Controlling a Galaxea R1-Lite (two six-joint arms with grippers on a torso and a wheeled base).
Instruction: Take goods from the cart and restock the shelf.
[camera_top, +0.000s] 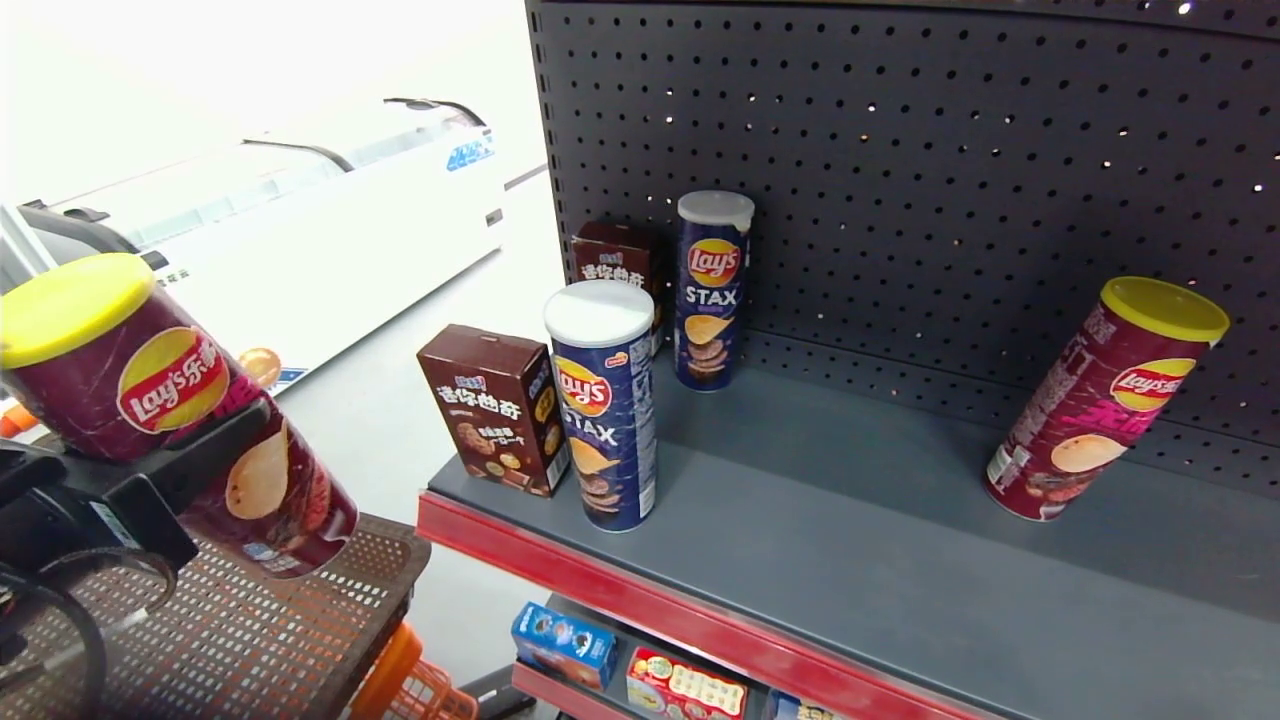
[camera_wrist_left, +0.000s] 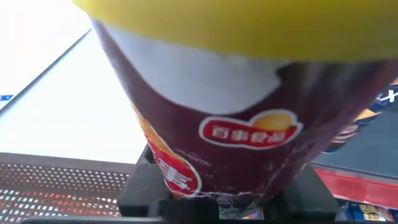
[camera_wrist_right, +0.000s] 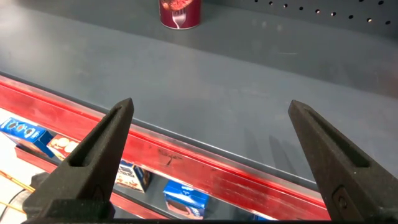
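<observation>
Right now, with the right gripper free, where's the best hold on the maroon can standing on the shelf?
Probably mid-body of the maroon can, right gripper coming from the aisle side: round wall, pegboard close behind, bare shelf in front.

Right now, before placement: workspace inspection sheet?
Surface: grey shelf, red front edge, middle bare.
Job's things: held maroon can over the cart; second maroon can standing at shelf's right; two blue cans, two brown boxes at its left.
Clutter: nothing seen.
Grippers: left gripper shut on the held maroon can; right gripper open, near shelf's front edge.
Cables: black cable by the left arm.
Surroundings: white freezer behind; packs below the shelf.
</observation>
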